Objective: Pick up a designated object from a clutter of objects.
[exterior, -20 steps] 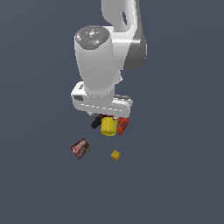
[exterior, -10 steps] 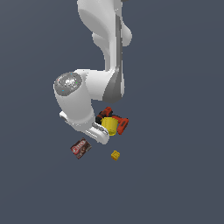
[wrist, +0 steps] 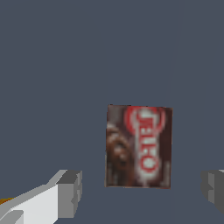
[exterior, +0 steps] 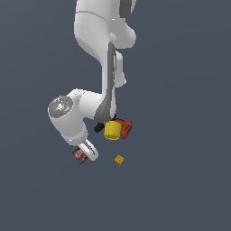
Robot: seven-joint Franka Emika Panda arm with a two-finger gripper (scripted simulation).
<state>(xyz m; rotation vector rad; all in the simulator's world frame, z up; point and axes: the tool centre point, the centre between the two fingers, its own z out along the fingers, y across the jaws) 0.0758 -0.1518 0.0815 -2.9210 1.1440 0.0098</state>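
Observation:
The designated object is a flat red-brown box (wrist: 139, 146) with white lettering, lying flat on the grey floor. In the wrist view it sits between and a little ahead of my two grey fingertips (wrist: 70, 192), which stand wide apart. My gripper (wrist: 142, 192) is open and empty, hovering just above the box. In the exterior view the box (exterior: 79, 156) is partly hidden under my hand (exterior: 85, 151). The yellow cup (exterior: 112, 131), the red-and-black power drill (exterior: 123, 128) and the tiny yellow cube (exterior: 118, 159) lie toward the exterior view's right of the box.
Plain grey floor surrounds the clutter. My white arm (exterior: 101, 58) rises over the cup and drill, and the wrist joint (exterior: 63, 113) hangs low above the box.
The arm has swung toward the exterior view's left and come down, from above the cup and drill to directly over the red-brown box. No object has moved.

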